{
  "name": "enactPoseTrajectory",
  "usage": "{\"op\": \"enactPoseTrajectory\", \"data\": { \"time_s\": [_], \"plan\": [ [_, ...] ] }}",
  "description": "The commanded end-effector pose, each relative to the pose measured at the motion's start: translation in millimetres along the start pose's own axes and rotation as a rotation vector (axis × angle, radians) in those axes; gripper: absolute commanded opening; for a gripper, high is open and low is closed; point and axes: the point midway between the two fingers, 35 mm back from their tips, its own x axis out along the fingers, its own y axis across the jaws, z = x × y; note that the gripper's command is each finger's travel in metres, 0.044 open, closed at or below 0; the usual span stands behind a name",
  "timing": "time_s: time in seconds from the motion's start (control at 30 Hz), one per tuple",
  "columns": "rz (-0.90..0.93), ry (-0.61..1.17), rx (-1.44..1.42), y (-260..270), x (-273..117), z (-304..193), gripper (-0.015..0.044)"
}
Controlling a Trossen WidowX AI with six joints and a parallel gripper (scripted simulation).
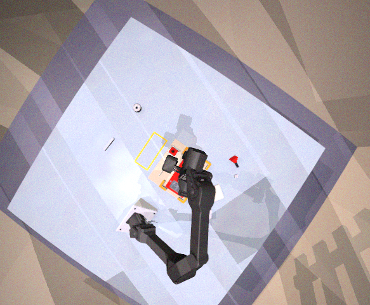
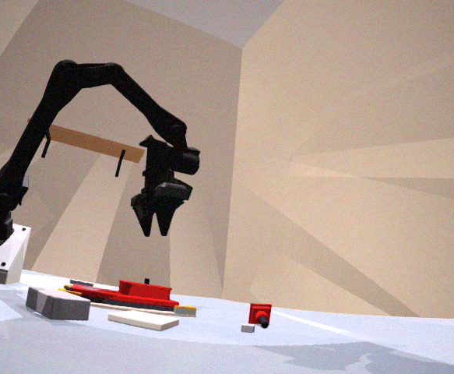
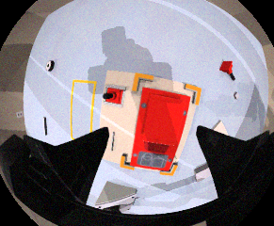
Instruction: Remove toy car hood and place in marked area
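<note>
The red toy car lies on a beige board between orange corner pieces. Its hood seems to be the raised red box, seated on the car; a grey detailed part shows beside it in the wrist view. The yellow outline of the marked area is on the table left of the board, with nothing inside. My gripper is open and empty, pointing down high above the car. In the top view the arm hides part of the car.
A red block with a black knob is on the board. A wheel and a thin bar lie left. A red flared piece, a pale slab and a grey block lie around the car.
</note>
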Motion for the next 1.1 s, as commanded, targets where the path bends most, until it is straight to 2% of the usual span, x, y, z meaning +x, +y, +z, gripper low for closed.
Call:
{"op": "enactPoseTrajectory", "data": {
  "time_s": [0.0,1.07],
  "plan": [
    [-0.071,0.143,0.163,-18,46,-19,0.0440],
    [-0.073,0.147,0.167,-21,67,-22,0.0440]
  ]
}}
